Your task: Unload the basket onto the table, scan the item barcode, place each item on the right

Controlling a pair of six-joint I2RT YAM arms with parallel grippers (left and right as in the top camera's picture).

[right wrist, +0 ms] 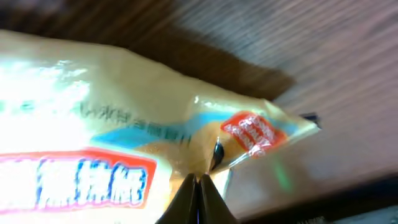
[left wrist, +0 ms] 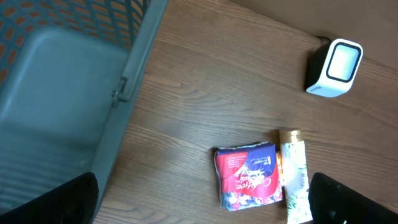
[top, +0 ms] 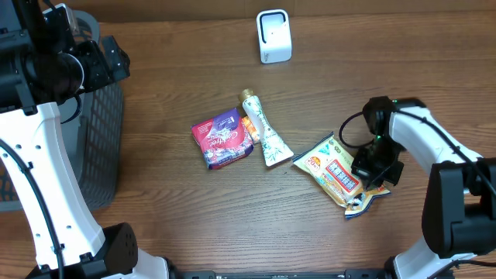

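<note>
Right wrist view: my right gripper (right wrist: 199, 182) is clamped on the yellow snack packet (right wrist: 118, 118), near right on the table, I judge for carrying to the far white scanner (top: 273, 36). Left gripper (left wrist: 204, 200) hangs spread by the basket (left wrist: 62, 93).

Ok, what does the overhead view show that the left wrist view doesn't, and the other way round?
Only the overhead view shows the yellow snack bag and the right gripper shut on its edge. Only the left wrist view looks down into the grey basket and shows its bare solid floor. Both show the white scanner, the red packet, the tube lying beside it, the basket and the wooden table.
</note>
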